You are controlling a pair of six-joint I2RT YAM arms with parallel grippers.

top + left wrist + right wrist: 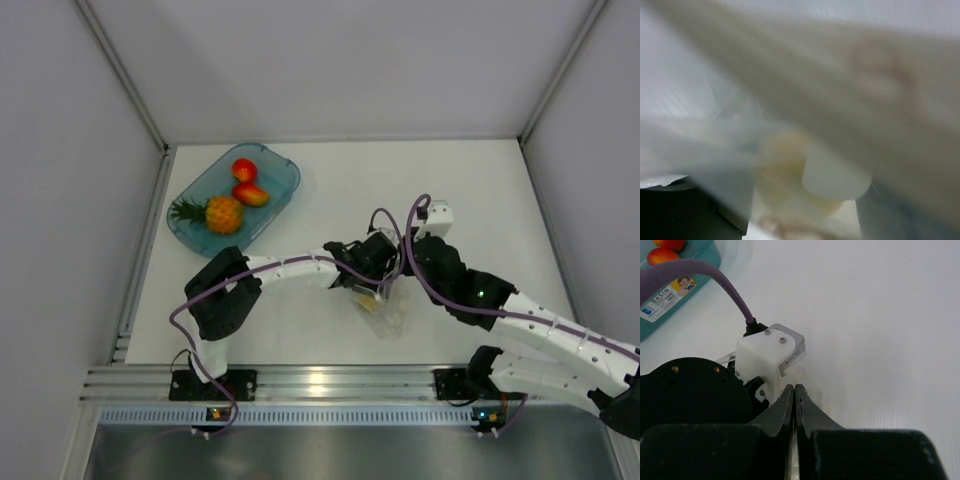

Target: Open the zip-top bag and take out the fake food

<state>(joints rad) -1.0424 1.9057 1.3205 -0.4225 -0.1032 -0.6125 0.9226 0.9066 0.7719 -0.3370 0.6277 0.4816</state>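
The clear zip-top bag (pixel 392 318) hangs from my right gripper, front right of the table's centre, with a small yellow lemon (pixel 370 304) inside. My left gripper (pixel 365 287) is at the bag's mouth. In the left wrist view everything is blurred by plastic: a yellowish shape (pixel 785 155) lies between two spread fingers (pixel 695 210), and I cannot tell whether they grip it. My right gripper (pixel 795 388) is shut on a thin edge of the bag (pixel 809 379), just right of the left gripper (pixel 765 352). The pineapple (pixel 220 213) and two red-orange fruits (pixel 246 182) lie in the teal tray.
The translucent teal tray (pixel 283 185) stands at the back left and also shows in the right wrist view (pixel 675 295). Side walls close in the table on the left and right. An aluminium rail (pixel 320 382) runs along the near edge.
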